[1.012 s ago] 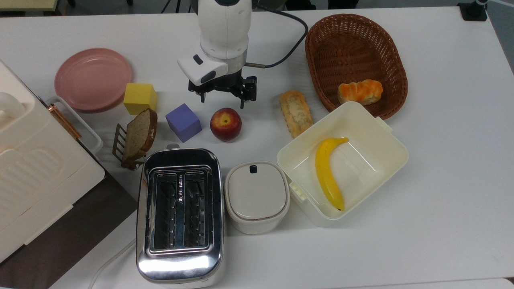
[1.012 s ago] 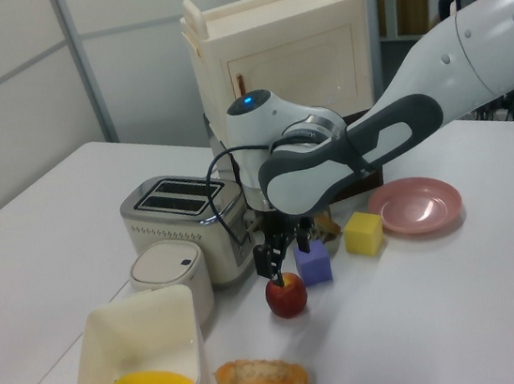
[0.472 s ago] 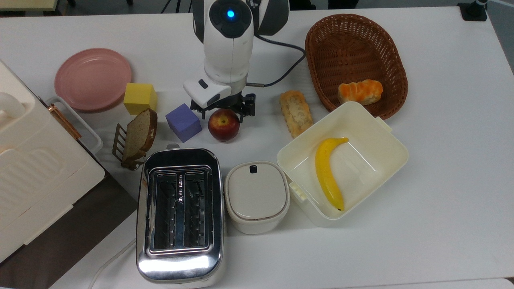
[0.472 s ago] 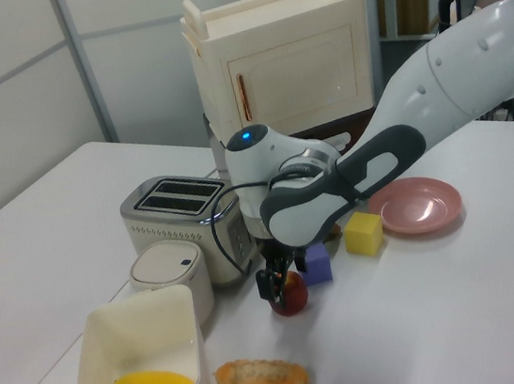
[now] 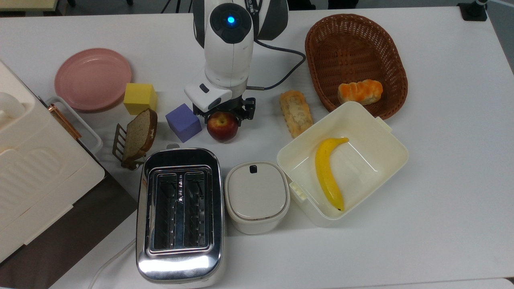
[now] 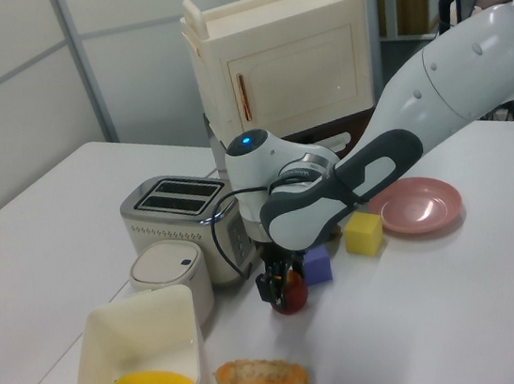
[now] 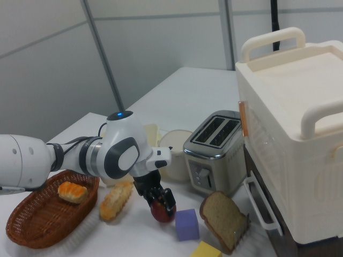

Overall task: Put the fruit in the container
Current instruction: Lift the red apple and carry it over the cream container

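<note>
The fruit, a red apple (image 5: 222, 128) with a yellowish patch around its stem, rests on the white table beside a purple cube (image 5: 183, 122). My gripper (image 5: 223, 116) is down over the apple, open, with one finger on each side of it. The left view has the gripper (image 6: 283, 289) low at the apple (image 6: 294, 295), and the right view has the gripper (image 7: 157, 197) down at the apple (image 7: 162, 211). The container (image 5: 363, 113), a cream-white square box, stands at the top view's right of the apple and holds a yellow banana (image 5: 327, 172).
A bread roll (image 5: 296, 113) lies between apple and container. Close by are a lidded white pot (image 5: 257, 196), a chrome toaster (image 5: 180, 212), a bread slice in a rack (image 5: 138, 134), a yellow cube (image 5: 139, 97), a pink plate (image 5: 93, 78) and a wicker basket (image 5: 355, 48) holding a bun (image 5: 360, 91).
The arm has come forward and down. The gripper, first behind and above the apple, now has its fingers on either side of it. The apple has barely shifted.
</note>
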